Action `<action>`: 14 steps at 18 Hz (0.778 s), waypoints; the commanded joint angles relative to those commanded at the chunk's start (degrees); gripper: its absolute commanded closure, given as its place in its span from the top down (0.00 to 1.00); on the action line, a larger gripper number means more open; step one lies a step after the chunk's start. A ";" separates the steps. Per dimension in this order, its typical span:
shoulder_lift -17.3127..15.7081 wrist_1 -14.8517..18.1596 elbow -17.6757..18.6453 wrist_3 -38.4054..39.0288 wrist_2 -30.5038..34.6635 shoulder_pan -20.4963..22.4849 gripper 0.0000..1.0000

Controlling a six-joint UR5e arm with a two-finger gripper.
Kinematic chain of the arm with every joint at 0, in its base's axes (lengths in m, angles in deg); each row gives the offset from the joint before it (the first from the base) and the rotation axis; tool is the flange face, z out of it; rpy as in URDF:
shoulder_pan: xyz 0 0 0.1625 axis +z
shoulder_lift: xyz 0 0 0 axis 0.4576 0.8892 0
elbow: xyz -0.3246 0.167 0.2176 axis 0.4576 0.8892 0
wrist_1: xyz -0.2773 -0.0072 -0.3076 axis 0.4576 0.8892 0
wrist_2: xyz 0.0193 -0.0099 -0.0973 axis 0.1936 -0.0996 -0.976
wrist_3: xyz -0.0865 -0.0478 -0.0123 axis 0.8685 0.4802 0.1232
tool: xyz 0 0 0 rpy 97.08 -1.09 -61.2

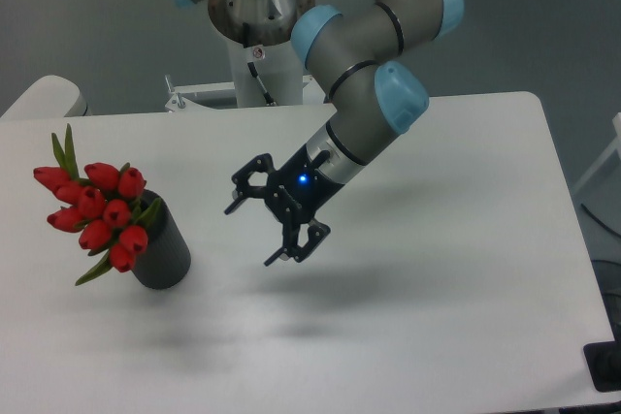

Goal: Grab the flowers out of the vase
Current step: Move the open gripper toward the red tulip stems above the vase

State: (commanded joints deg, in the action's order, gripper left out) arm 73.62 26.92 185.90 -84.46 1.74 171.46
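My hand [260, 232] hangs above the table [466, 269] with its two fingers spread wide and nothing between them, pointing toward the vase [165, 251]. It sits to the right of the vase, well apart, with bare tabletop in the gap. The one vase stands near the table's left side, short of the front edge. The flowers [95, 212] are in its mouth, leaning up and left: I count about ten red buds, with a few green leaves. Right of the vase, the table runs open to its far right edge.
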 joint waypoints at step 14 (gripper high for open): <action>-2.82 -1.40 5.02 0.00 -8.18 -7.30 1.00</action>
State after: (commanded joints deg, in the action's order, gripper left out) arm 70.80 25.52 190.91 -84.46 -6.44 164.16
